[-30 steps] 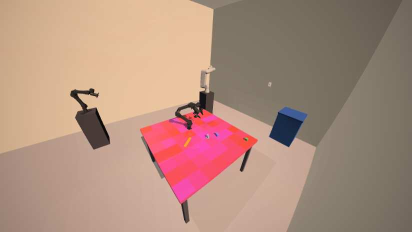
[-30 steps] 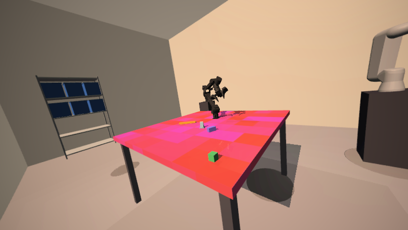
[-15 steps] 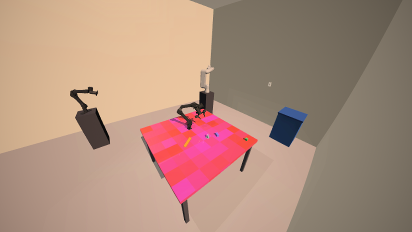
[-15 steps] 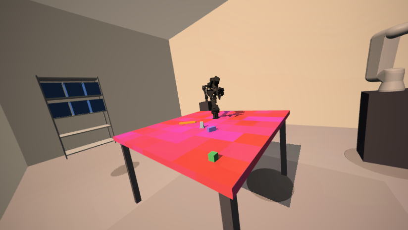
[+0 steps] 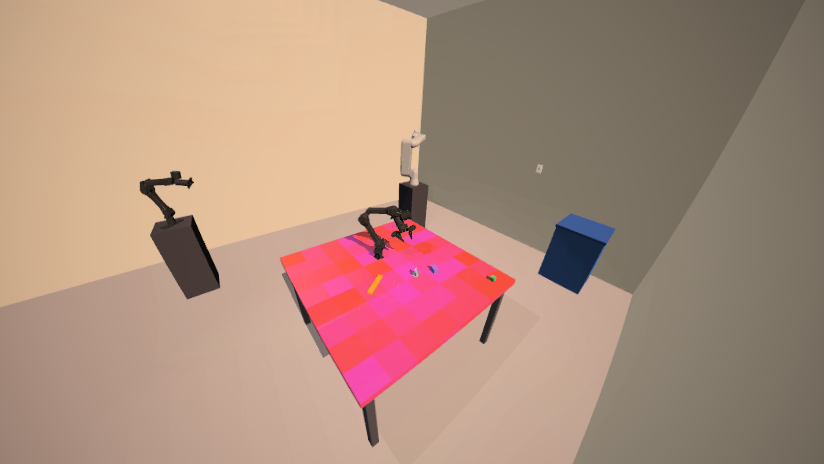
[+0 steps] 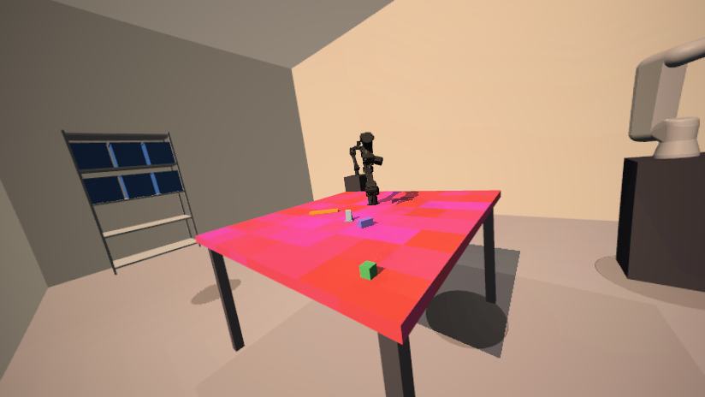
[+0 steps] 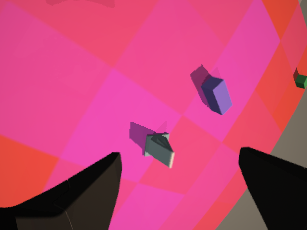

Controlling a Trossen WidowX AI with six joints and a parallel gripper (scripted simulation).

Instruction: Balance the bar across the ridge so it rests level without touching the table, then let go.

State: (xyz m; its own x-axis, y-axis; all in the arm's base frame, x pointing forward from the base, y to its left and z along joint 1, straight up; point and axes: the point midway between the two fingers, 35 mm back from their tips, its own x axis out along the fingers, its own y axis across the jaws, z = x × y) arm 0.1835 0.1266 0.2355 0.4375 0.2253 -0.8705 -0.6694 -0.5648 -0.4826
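At the worktop's [image 5: 369, 368] far edge the pincer [image 5: 404, 231] hangs partly open, holding nothing. It should swing toward eight o'clock, descend squarely over the orange bar's [image 5: 374, 284] middle, then carry it to the grey-green ridge [image 5: 413, 272].

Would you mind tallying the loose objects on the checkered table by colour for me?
Orange: 1, the bar
Grey-green: 1, the ridge
Purple-blue: 1, a block
Green: 1, a cube
Total: 4
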